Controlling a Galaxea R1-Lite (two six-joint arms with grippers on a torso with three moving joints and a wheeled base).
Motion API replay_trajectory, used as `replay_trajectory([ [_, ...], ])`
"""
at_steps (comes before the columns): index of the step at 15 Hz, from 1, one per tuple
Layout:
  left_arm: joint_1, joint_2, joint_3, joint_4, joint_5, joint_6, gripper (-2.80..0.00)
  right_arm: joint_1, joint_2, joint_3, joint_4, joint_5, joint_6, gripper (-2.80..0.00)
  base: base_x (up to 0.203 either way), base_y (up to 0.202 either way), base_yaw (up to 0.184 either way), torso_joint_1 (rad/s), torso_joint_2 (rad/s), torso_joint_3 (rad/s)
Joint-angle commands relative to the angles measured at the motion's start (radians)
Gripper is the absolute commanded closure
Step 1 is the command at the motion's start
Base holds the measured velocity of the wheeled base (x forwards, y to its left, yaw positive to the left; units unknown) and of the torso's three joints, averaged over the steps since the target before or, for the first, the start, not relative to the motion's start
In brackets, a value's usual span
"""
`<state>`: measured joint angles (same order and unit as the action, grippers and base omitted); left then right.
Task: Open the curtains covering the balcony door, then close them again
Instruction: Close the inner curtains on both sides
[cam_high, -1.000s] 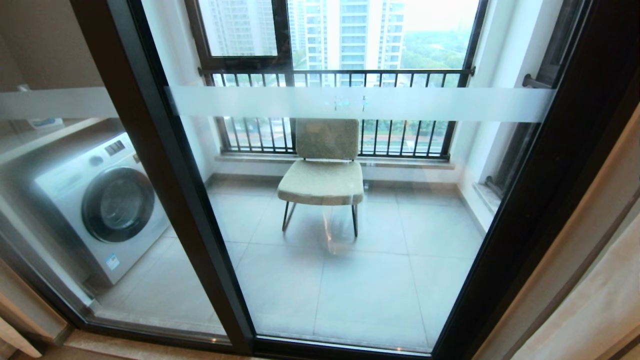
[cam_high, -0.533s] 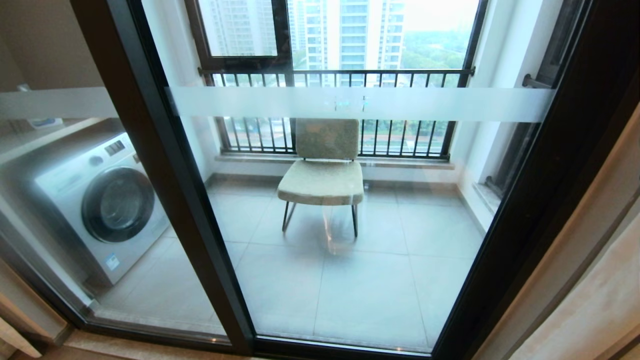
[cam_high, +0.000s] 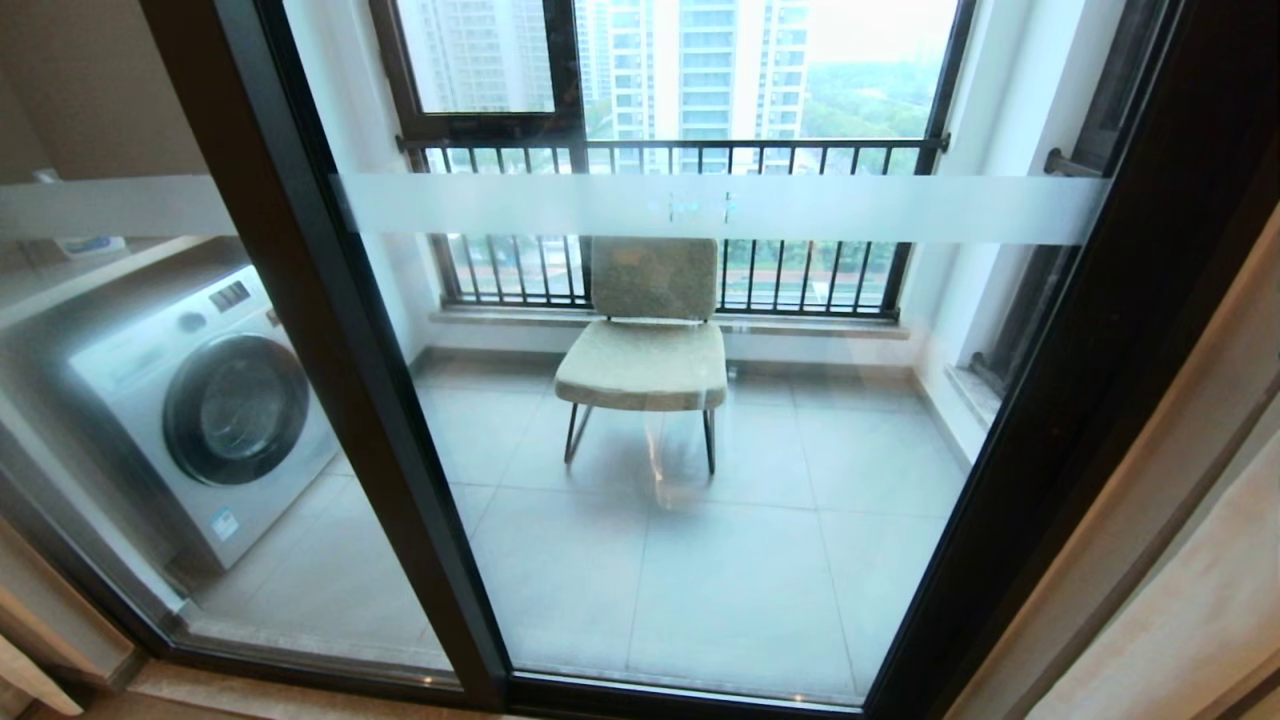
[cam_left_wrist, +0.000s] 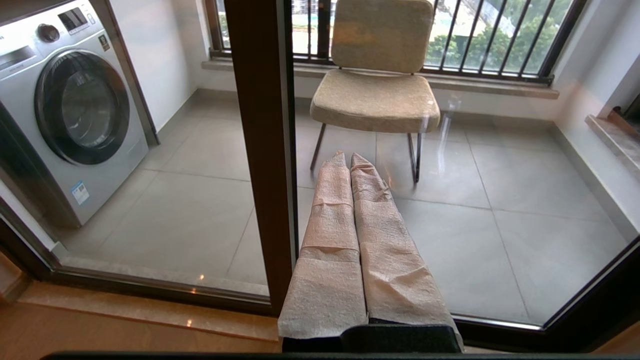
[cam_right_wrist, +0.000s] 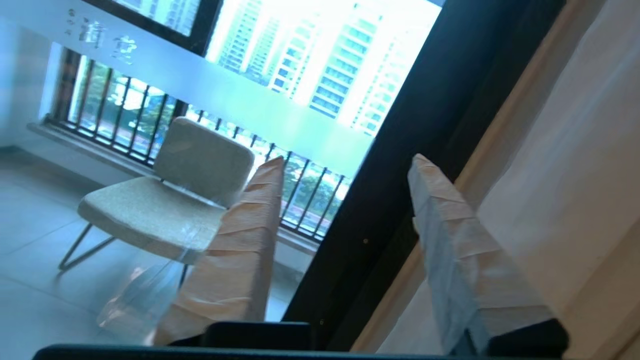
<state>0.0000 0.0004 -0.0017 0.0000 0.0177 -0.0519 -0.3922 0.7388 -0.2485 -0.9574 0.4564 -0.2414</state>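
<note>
Door (cam_high: 700, 450) uncovered, head view unchanged; curtains (cam_high: 1200, 600) bunched at 4 o'clock. Right gripper (cam_right_wrist: 345, 165): fingers apart, empty, facing curtains — closing stage likely starting. Left gripper (cam_left_wrist: 350, 160): closed, empty.

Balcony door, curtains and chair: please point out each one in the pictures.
balcony door (cam_high: 330, 330), head view, on its dark middle frame post.
curtains (cam_right_wrist: 575, 150), right wrist view, on the cream fabric beside the door frame.
chair (cam_high: 645, 365), head view, on its seat cushion.

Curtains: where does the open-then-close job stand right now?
Opening looks done: the balcony door glass is uncovered, the curtains bunched at its right. In hand: the right gripper, open, faces that door edge and fabric. The left gripper is shut, idle. Left: drawing them closed.
</note>
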Motion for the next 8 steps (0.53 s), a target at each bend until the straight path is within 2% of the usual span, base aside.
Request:
replay_trajectory([
  [1,0.0,0.0,0.0,0.0,-0.001,-0.002,0.0,0.08,0.004,0.013,0.013,0.002,-0.001,0.0,0.0,0.0,0.0,0.0,0.0,0.0],
  [3,0.0,0.0,0.0,0.0,0.001,0.0,0.0,0.189,-0.021,0.039,0.063,-0.029,-0.001,0.0,0.0,0.0,0.0,0.0,0.0,0.0],
  [8,0.0,0.0,0.0,0.0,0.001,-0.001,0.0,0.487,-0.131,0.155,0.218,-0.298,0.019,0.0,0.0,0.0,0.0,0.0,0.0,0.0],
])
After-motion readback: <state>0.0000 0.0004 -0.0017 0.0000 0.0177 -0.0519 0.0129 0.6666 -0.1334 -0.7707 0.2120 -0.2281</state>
